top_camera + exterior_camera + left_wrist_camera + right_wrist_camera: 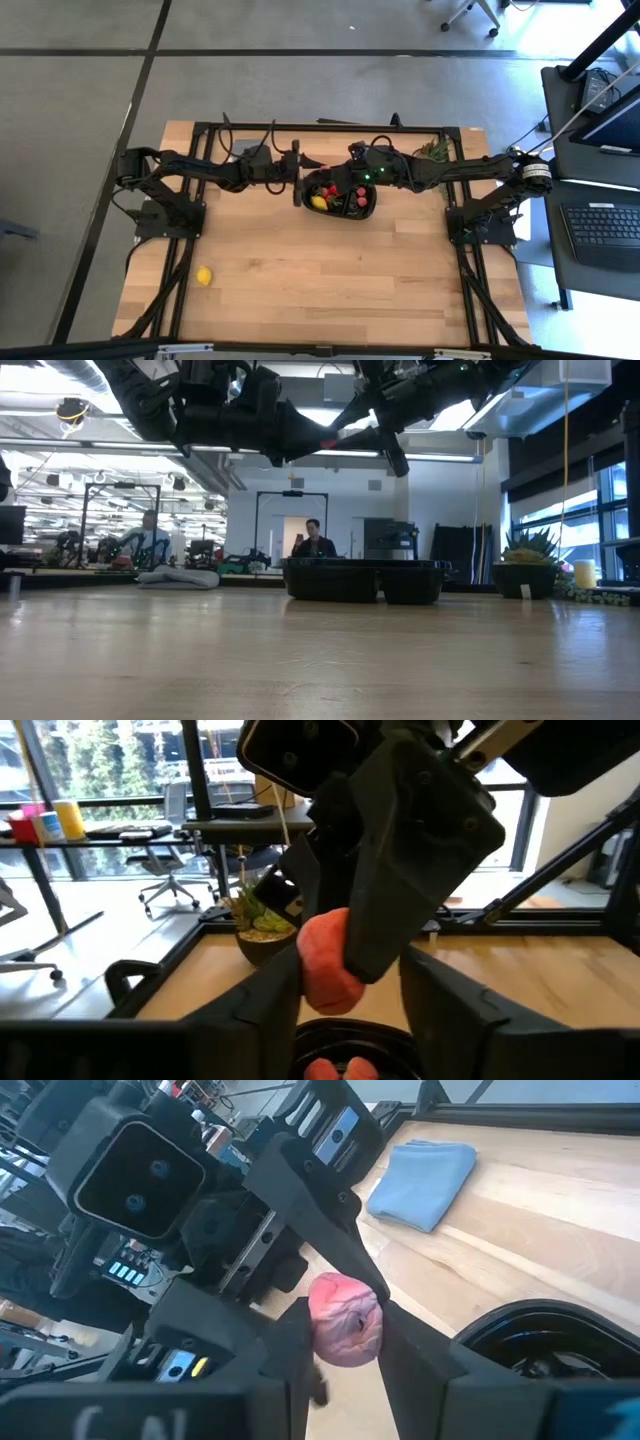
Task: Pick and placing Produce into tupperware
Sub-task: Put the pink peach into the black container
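Note:
A pink berry-like piece (345, 1320) hangs in the air between both grippers, over the far left rim of the black tray (368, 212). My right gripper (345, 1342) is shut on it. My left gripper (350, 1010) comes level from the left and is open, one finger on each side of the piece (328, 960). The tray rests flat on the table and holds red (330, 190) and yellow (318, 203) pieces. A yellow lemon-like piece (204, 276) lies alone near the table's near left corner. My right gripper pinches the pink piece by its two sides (318, 1330) between its fingers, reaching in roughly level from the table's right. The piece is lifted clear. My left gripper: I cannot tell whether its fingers (275, 1005) touch the piece.
A blue cloth (425, 1170) lies on the table beyond the left arm. A small potted plant (525, 572) stands at the far right. Open wood stretches across the table's near half (330, 290). Desks and people show in the room behind.

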